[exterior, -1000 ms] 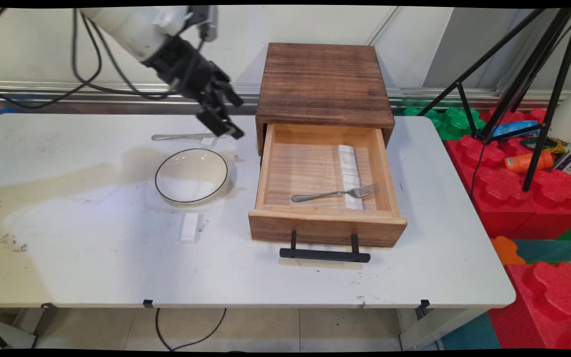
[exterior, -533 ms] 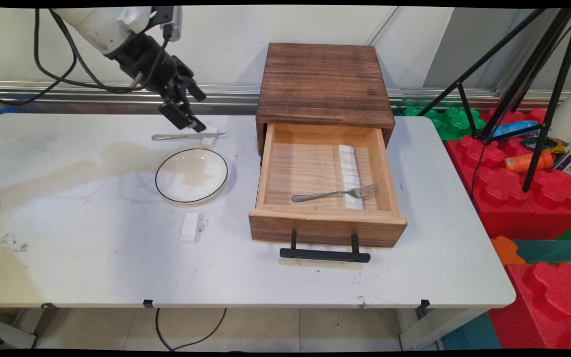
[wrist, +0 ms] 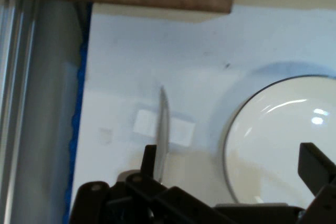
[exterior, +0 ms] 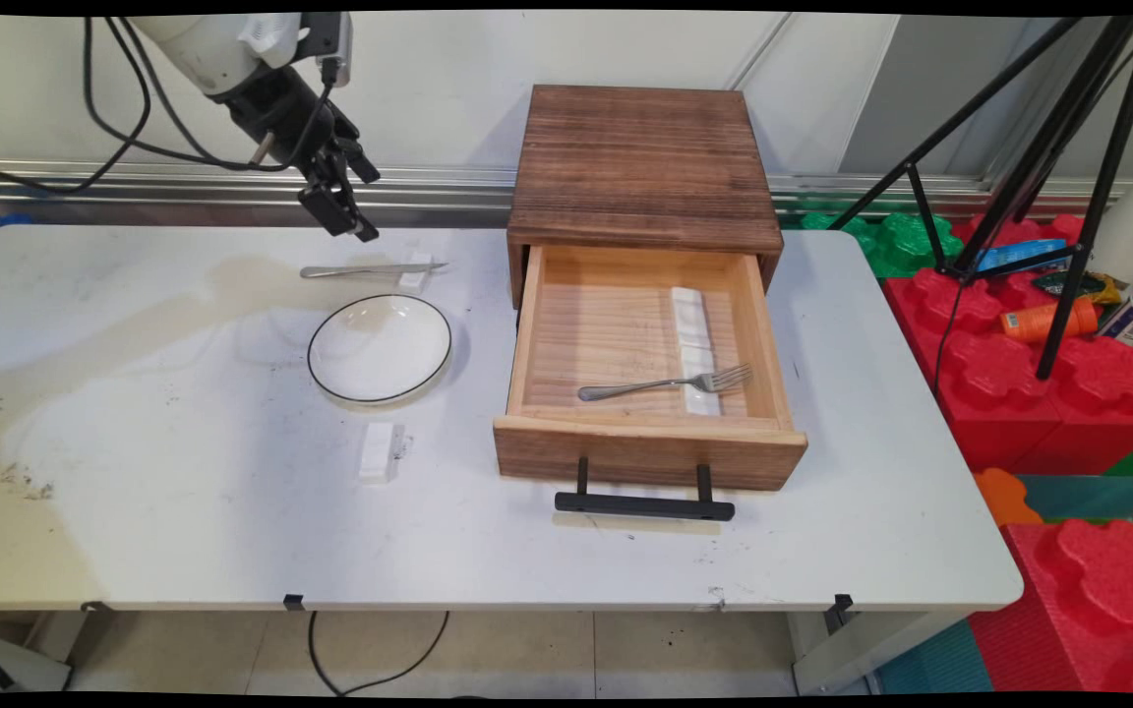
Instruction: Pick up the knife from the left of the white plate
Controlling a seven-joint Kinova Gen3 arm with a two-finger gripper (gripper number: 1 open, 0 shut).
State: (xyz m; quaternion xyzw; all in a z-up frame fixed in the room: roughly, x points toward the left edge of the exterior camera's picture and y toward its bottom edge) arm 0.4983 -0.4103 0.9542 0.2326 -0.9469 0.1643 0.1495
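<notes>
A stained white table carries a black-rimmed white plate, a knife resting its blade on a small white block, another white block, and a wooden drawer cabinet standing open

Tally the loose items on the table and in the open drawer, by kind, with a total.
Metal cutlery: 2, a silver knife on the table and a silver fork in the drawer.
White plates with black rim: 1.
White rectangular rests: 3.
Total: 6.
</notes>
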